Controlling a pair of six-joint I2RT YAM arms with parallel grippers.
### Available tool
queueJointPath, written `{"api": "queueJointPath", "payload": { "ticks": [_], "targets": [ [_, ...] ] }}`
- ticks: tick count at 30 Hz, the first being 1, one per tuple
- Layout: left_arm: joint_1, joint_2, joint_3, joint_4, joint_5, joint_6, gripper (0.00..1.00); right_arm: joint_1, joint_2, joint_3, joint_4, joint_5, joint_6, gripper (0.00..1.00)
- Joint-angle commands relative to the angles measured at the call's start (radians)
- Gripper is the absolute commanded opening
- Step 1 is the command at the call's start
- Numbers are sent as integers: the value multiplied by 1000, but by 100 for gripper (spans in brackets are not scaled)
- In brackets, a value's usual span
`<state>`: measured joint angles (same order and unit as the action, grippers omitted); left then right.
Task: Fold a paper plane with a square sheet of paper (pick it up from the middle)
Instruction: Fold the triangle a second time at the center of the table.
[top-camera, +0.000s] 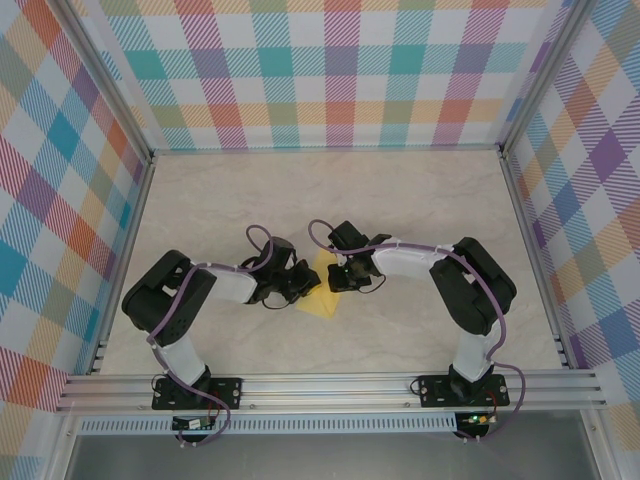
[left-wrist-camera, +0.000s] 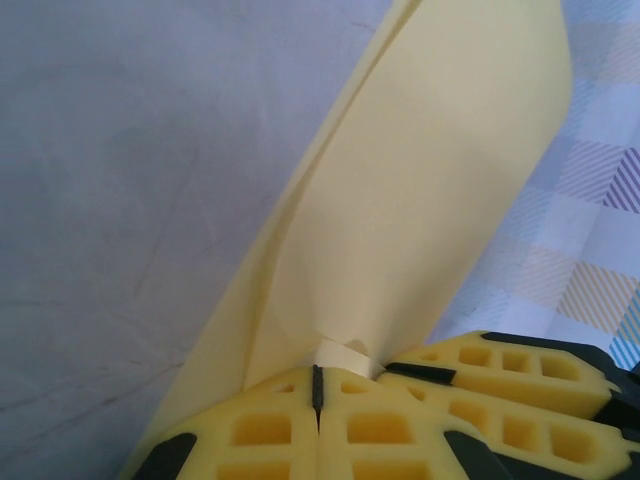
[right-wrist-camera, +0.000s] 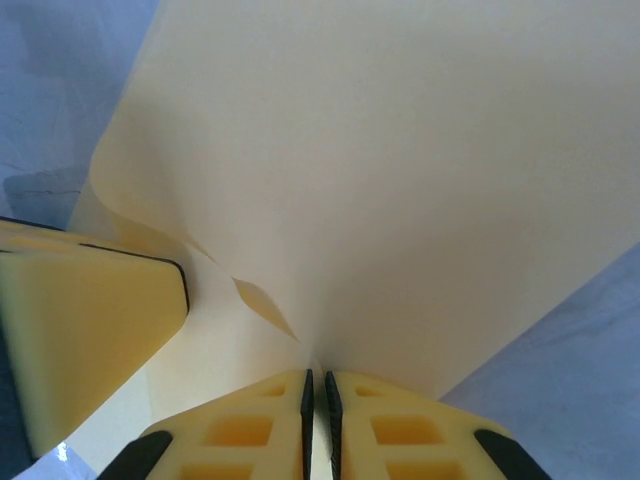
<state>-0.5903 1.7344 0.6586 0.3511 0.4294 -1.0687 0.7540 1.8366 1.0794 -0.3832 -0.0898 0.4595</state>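
Overhead, the left gripper (top-camera: 300, 287) and the right gripper (top-camera: 342, 277) meet tip to tip over the near middle of the table (top-camera: 420, 190). The square sheet of paper (top-camera: 322, 300) lies between them and shows as a yellow wedge below the two heads. From this view it cannot be told whether the sheet touches the table. Checked walls (top-camera: 320, 70) enclose the table on three sides.

Left wrist view: the left gripper (left-wrist-camera: 317, 385) is clamped on the sheet (left-wrist-camera: 420, 200). Its yellow pads (left-wrist-camera: 260, 430) are pressed together, with the paper's lower end pinched where they meet. The sheet rises away from the pads, with a lengthwise fold running up its left part. The right gripper's fingers (left-wrist-camera: 510, 380) sit just beside, at lower right, at the same end of the paper.

Right wrist view: the right gripper (right-wrist-camera: 318, 392) is still slightly open around the sheet (right-wrist-camera: 400, 170). Its pads (right-wrist-camera: 410, 432) are almost together with the paper between them. The sheet spreads upward from the pads, with a short crease just left of them. One finger of the left gripper (right-wrist-camera: 90, 320) lies against the paper at left.
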Motion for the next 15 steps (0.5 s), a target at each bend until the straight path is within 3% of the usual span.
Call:
{"api": "queueJointPath", "payload": {
  "ticks": [1,5,12,15],
  "targets": [
    [6,27,-18,-6,-26,12,0,-2,39,-3,0,10,17,17],
    [6,37,-42,-8,-38,13,0,-3,3,7,-7,13,37,23],
    [6,27,-53,-20,-42,28,0,-7,-129,4,-69,91,93,46],
    [6,24,-51,-23,-41,32,0,-7,-176,-15,-80,92,129,48]
  ]
}}
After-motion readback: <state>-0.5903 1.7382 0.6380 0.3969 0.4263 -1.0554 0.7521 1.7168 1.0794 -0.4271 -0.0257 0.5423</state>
